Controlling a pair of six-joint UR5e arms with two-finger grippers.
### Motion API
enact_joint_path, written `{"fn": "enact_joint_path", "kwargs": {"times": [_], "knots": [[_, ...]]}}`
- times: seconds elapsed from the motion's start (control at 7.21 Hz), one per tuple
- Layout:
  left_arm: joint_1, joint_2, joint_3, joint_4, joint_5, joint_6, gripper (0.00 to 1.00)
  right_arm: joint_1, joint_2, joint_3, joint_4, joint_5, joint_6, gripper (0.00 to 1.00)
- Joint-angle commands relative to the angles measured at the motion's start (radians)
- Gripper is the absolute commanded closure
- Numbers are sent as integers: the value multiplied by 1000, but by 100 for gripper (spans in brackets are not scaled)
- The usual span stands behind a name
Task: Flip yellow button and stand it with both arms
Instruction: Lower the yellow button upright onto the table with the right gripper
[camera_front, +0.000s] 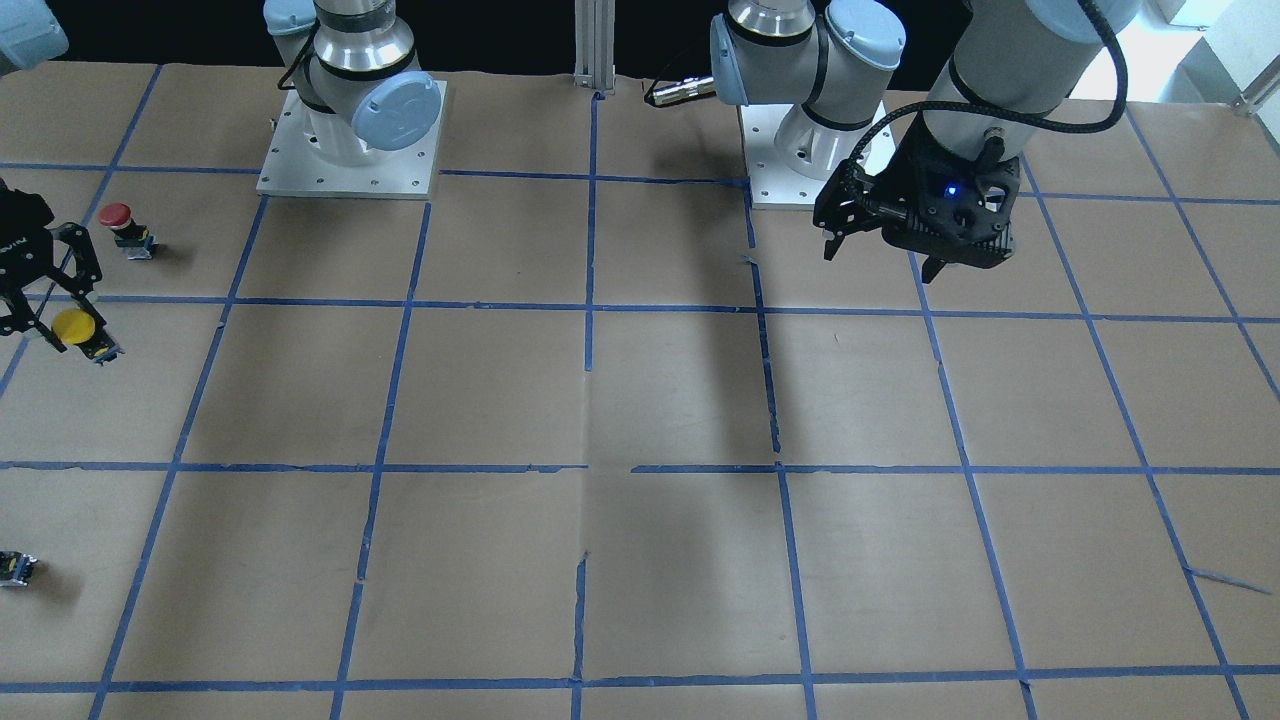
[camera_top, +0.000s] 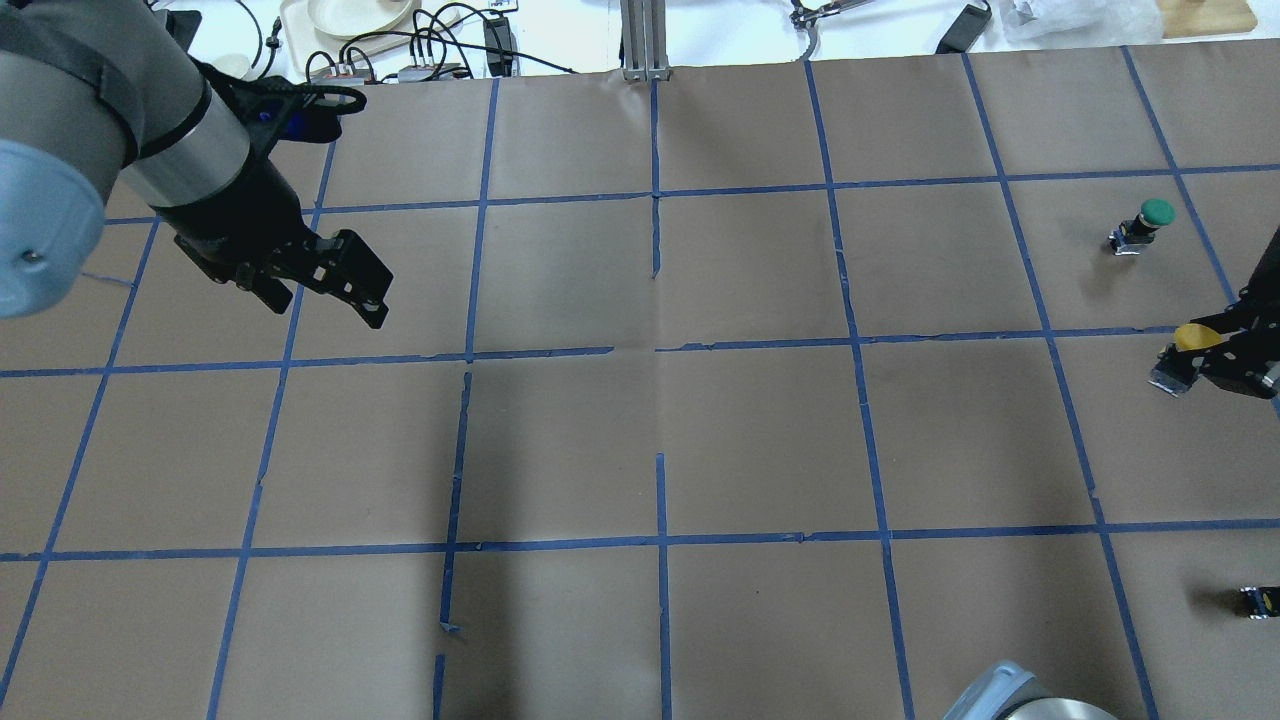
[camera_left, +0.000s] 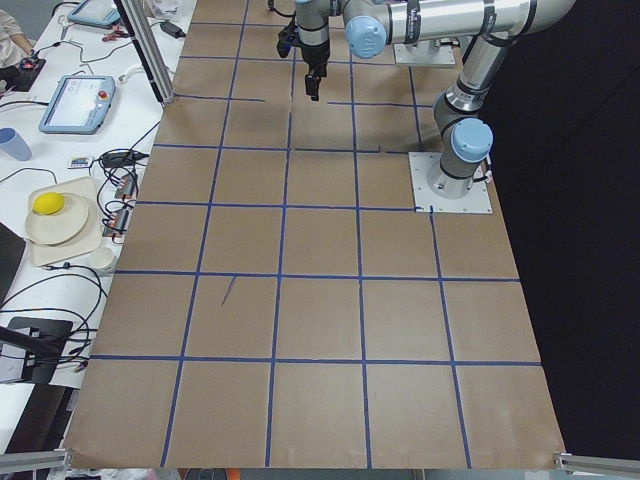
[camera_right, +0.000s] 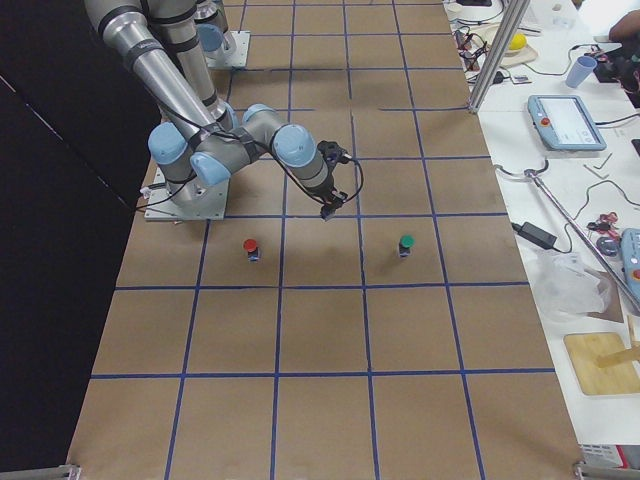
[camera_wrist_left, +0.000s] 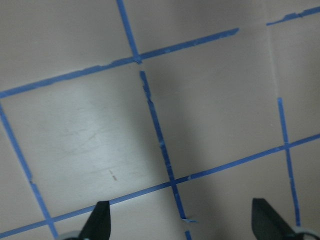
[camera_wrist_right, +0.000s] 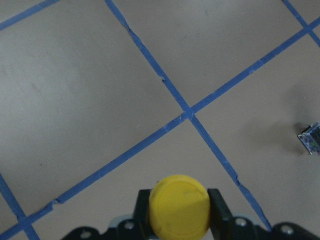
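2 black two-finger grippers are working over the brown paper-covered bench (camera_front: 660, 400) with its blue tape grid. White lettering on the right gripper (camera_front: 65, 318) is showing in the front-facing view but is too small to read. This gripper is clamping the yellow mushroom-capped push-button (camera_front: 75, 326), with 1 finger (camera_wrist_right: 216, 207) showing on each side of the cap in the wrist view. The button is tilting in the bench's right half, well in from the right end edge and roughly midway between the robot-side and operators' edges. Its terminal end is not touching the paper.

The left gripper (camera_front: 880, 258) is hanging spread wide and empty roughly midway between the robot-side and operators' edges. A red-capped button (camera_front: 125, 228) and a green-capped button (camera_top: 1145, 222) are standing upright near the yellow one. Beyond the operators' edge, a cream plate (camera_left: 30, 230) is carrying 1 round yellow item (camera_left: 48, 204).
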Motion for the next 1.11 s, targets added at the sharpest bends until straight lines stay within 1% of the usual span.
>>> {"fn": "enact_joint_path", "kwargs": {"times": [0.0,0.28,0.42,0.55,0.69,0.83,0.97], "knots": [[-52,-19,90,-28,32,-90,0,-64,129,-26,2,49,-282,81],[-59,-22,80,-17,24,-265,0,-89,152,-29,5,49,-346,81],[-74,30,64,-31,29,-259,0,-115,156,-30,7,52,-449,81],[-69,48,29,-28,-2,-273,2,-146,163,-32,7,65,-496,81],[-71,56,-36,-16,-43,-267,1,-160,186,-35,8,86,-500,81],[-72,85,-37,-17,-45,-270,0,-160,215,-37,5,88,-500,80],[-60,63,-40,63,-40,-250,0,-160,253,-55,11,114,-501,80]]}}
